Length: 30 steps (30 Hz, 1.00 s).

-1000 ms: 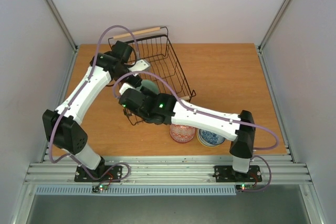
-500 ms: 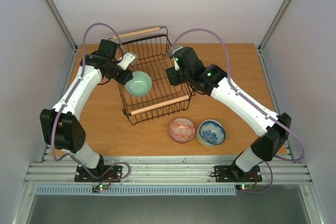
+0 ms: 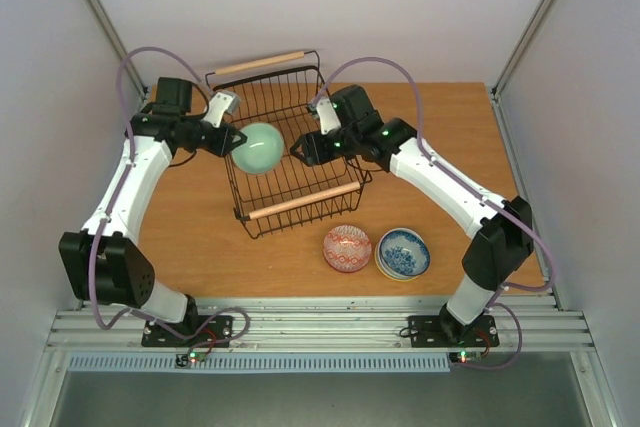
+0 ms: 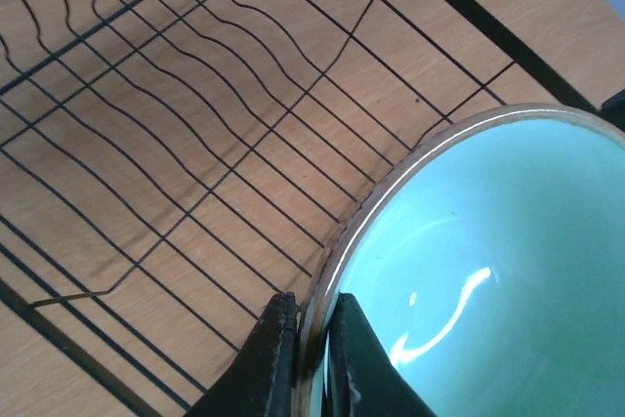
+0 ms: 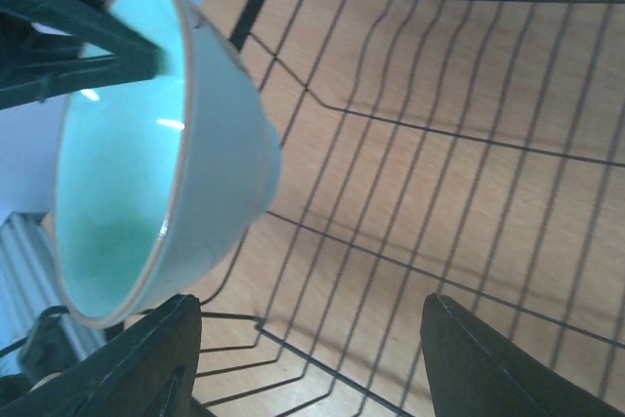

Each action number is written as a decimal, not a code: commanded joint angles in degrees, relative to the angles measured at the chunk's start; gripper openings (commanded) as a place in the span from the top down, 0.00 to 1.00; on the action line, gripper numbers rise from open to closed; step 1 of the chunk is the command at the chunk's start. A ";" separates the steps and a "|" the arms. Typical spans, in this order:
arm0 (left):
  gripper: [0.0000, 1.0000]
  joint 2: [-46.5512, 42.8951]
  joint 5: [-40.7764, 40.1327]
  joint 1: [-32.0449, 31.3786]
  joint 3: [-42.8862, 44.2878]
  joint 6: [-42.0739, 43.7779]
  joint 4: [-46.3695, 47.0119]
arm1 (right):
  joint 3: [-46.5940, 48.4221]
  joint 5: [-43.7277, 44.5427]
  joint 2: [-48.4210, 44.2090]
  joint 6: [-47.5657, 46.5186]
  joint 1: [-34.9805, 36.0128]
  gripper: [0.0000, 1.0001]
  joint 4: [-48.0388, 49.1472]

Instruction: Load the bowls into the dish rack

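Presently mint bowl [image 3: 259,147] hangs over dish rack [image 3: 303,201].

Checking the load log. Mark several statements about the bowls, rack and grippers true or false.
The left gripper pinches the mint green bowl by its rim. True.
The right gripper is shut on a bowl. False: it is open and holds nothing.
The red-patterned bowl lies in the dish rack. False: it sits on the table beside the blue-and-white bowl.
The mint green bowl is tilted above the dish rack. True.
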 commanded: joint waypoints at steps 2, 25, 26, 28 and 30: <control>0.99 -1.32 9.31 1.14 -1.06 -2.86 4.67 | -4.39 -9.98 -0.08 4.44 -0.56 0.34 9.48; 1.00 -3.45 24.15 6.23 -9.05 -9.29 13.80 | -24.73 -39.40 10.70 66.16 -7.05 0.01 93.86; 1.00 -3.94 24.02 6.23 -9.13 -9.45 13.89 | -25.41 -38.90 9.71 62.78 -7.04 0.01 90.62; 1.00 -4.91 23.78 6.23 -9.07 -9.64 14.18 | -26.38 -36.58 6.37 53.84 -6.85 0.01 79.10; 0.99 -5.74 23.85 6.23 -9.15 -9.81 14.67 | -26.06 -33.90 3.01 44.62 -6.26 0.01 66.97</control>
